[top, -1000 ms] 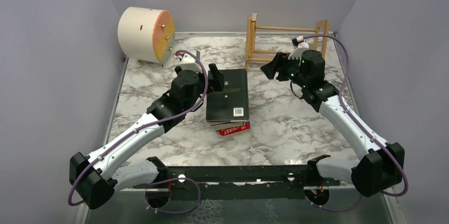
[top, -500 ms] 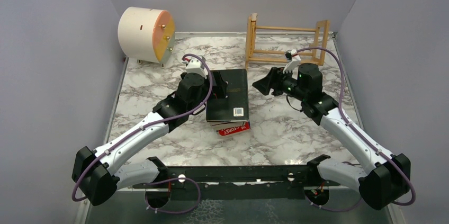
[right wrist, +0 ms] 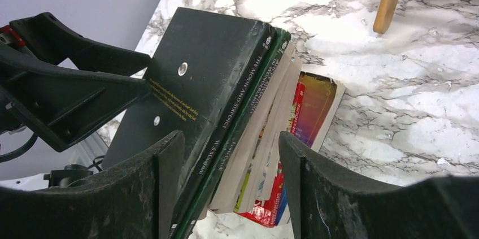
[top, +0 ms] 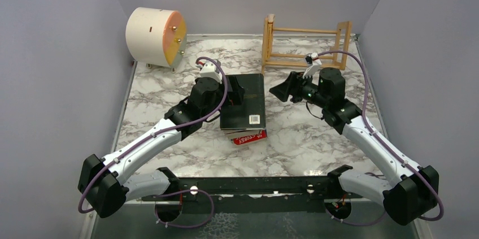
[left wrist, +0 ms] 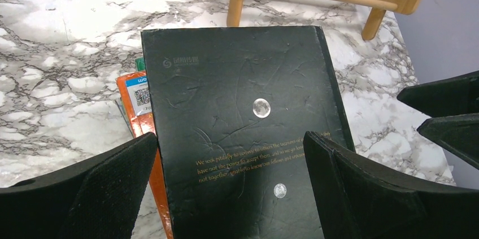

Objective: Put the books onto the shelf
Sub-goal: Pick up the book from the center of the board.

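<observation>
Left wrist view first. Left gripper [left wrist: 229,137] spread as wide as can be, pinching nothing. Hanging over the left side of a flat black paperback [left wrist: 226,81], the top one in the pile of books [top: 245,106]. Hard to tell if touching the cover or just above it. Likely put there to slide or lift that top book off. Peeking out under the black cover, on its left: a thin orange paperback [left wrist: 141,109].

Right wrist view next. Right gripper [right wrist: 229,137] part way spread, also with nothing in it. Pointing at the pile's right side, at the spines and pale page edges, near but not touching. Maybe waiting there to steady the pile or to take a book from that side. Poking out at the pile's near end: a red paperback [top: 249,137].

Farther out now. Whole pile lying flat in the middle of the grey marble-look table [top: 316,131]. Small light-wood shelf of thin rails [top: 308,30] standing at the far right corner, its near left leg close to the pile, no book on it yet. Big cream drum with an orange face [top: 152,35] at the far left corner, no part of this job.

Against one second ago: left gripper moved in from the pile's far left corner to over the cover. Right gripper pulled back from the shelf's foot. Books and shelf just where they were.
</observation>
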Controlling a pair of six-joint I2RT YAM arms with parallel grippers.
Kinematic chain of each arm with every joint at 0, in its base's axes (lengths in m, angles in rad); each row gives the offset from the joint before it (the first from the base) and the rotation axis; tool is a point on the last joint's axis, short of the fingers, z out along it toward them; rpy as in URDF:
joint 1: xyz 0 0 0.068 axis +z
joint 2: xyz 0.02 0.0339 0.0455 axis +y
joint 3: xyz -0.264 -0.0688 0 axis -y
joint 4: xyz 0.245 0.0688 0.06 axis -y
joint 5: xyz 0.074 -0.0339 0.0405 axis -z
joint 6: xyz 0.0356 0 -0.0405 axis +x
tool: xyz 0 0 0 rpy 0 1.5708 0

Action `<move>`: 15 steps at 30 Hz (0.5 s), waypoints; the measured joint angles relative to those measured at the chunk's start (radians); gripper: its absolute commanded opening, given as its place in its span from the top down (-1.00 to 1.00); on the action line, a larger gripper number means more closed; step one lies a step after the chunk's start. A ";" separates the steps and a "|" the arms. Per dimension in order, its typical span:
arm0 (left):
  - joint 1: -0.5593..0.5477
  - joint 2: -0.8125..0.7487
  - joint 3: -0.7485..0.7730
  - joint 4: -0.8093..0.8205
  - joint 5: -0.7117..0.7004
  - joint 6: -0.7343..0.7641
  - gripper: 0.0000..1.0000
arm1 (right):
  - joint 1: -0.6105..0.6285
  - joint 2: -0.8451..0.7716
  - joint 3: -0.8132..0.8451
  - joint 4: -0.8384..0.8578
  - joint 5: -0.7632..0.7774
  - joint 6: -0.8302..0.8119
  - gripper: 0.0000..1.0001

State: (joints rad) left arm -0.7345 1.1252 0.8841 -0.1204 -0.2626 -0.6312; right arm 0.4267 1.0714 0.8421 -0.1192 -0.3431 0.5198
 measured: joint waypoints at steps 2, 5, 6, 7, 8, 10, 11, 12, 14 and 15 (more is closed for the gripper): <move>0.000 0.000 0.000 0.001 0.005 -0.003 -0.98 | 0.000 0.000 -0.004 0.001 -0.007 0.002 -0.21; 0.000 0.000 -0.002 0.008 0.010 -0.006 -0.98 | 0.000 0.000 -0.016 0.006 -0.021 0.008 -0.21; 0.000 0.000 -0.003 0.010 0.011 -0.007 -0.98 | 0.000 0.000 -0.021 0.008 -0.027 0.011 -0.21; 0.001 0.000 -0.003 0.013 0.013 -0.008 -0.98 | 0.000 0.000 -0.026 0.011 -0.035 0.013 -0.21; 0.002 0.000 -0.004 0.016 0.016 -0.008 -0.98 | 0.000 0.000 -0.030 0.014 -0.043 0.019 -0.21; 0.002 0.000 -0.004 0.021 0.023 -0.010 -0.98 | 0.000 0.000 -0.038 0.020 -0.062 0.028 -0.21; 0.002 0.000 -0.003 0.024 0.028 -0.011 -0.98 | 0.000 0.000 -0.042 0.024 -0.071 0.034 -0.21; 0.002 0.001 -0.004 0.026 0.032 -0.012 -0.98 | 0.000 0.000 -0.043 0.026 -0.077 0.037 -0.21; 0.002 0.003 -0.004 0.032 0.039 -0.016 -0.98 | 0.000 0.002 -0.045 0.030 -0.096 0.048 -0.21; 0.002 0.006 -0.004 0.036 0.042 -0.018 -0.98 | 0.000 0.002 -0.045 0.032 -0.103 0.053 -0.21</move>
State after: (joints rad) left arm -0.7330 1.1309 0.8803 -0.0841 -0.2203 -0.6491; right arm 0.4267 1.0733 0.7967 -0.0872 -0.4458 0.5724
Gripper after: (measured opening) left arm 0.990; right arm 0.608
